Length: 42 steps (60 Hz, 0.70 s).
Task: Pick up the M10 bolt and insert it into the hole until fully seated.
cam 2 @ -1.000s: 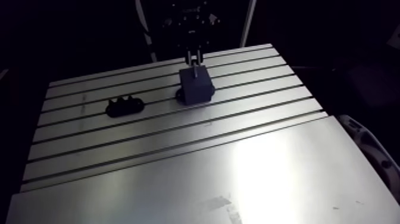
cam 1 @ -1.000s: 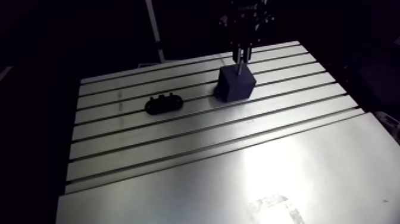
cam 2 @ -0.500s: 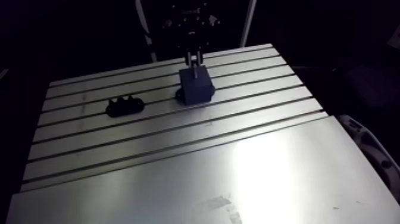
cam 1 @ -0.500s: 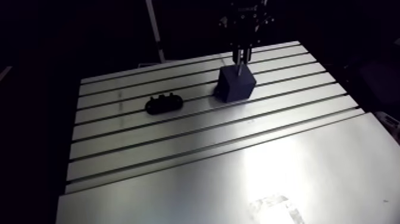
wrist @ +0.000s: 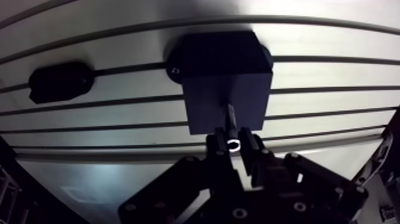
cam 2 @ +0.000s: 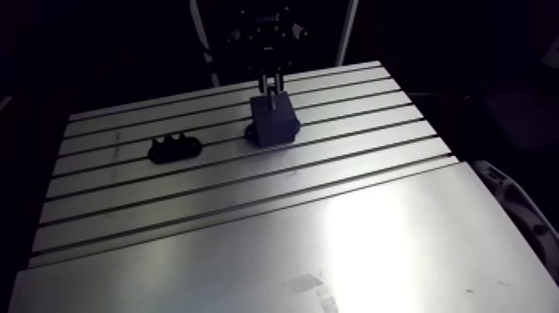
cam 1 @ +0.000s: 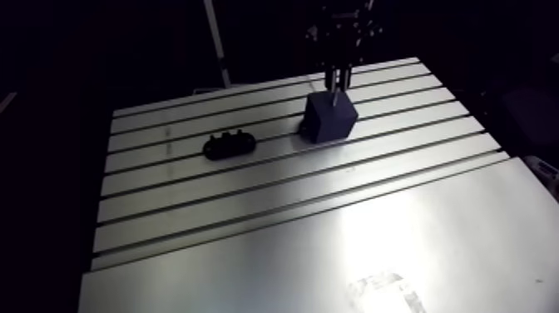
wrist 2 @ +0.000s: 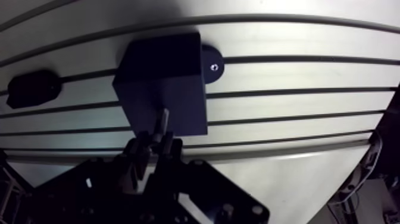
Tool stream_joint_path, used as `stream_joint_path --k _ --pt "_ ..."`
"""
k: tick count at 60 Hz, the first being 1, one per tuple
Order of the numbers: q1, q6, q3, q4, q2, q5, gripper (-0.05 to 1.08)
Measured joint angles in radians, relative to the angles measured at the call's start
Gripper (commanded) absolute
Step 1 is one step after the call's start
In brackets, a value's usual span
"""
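Wrist view is showing us the jaws closed narrowly on the head of the slim dark metal M10 bolt [wrist: 229, 119], which is hanging over the top face of the dark blue square block [wrist: 223, 71] on the slotted aluminium surface [wrist: 333, 77]. We are judging insertion to be the step in hand; whether the tip is entering the hole, we cannot tell. Next is calling for a straight downward push until the head seats. Its long axis is standing upright, tip pointing down at the block.
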Motion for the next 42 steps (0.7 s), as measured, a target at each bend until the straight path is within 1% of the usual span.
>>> stream_joint_path --k 2,3,4,5,6,7,8,9,10,11,12,13,42 --pt "0.0 0.0 0.002 -0.004 0.0 0.0 0.97" --pt "0.0 0.0 0.003 -0.007 0.0 0.0 0.9" --pt "0.0 0.0 0.004 -0.008 0.0 0.0 0.9" --pt "0.0 0.0 0.005 -0.01 0.0 0.0 0.69" --pt "0.0 0.0 0.005 -0.011 0.0 0.0 0.69" --pt "0.0 -0.001 0.006 -0.013 0.0 0.0 0.41" --pt "0.0 -0.001 0.006 -0.014 0.0 0.0 0.19" --pt "0.0 -0.001 0.007 -0.016 0.0 0.0 0.19" --pt "0.0 -0.001 0.008 -0.017 0.0 0.0 0.04" --pt "0.0 -0.001 0.008 -0.019 0.0 0.0 0.04" --pt "0.0 -0.001 0.009 -0.02 0.0 0.0 0.01" --pt "0.001 -0.001 0.01 -0.023 -0.001 -0.001 0.01" --pt "-0.002 0.0 0.018 -0.037 -0.003 -0.001 0.01"
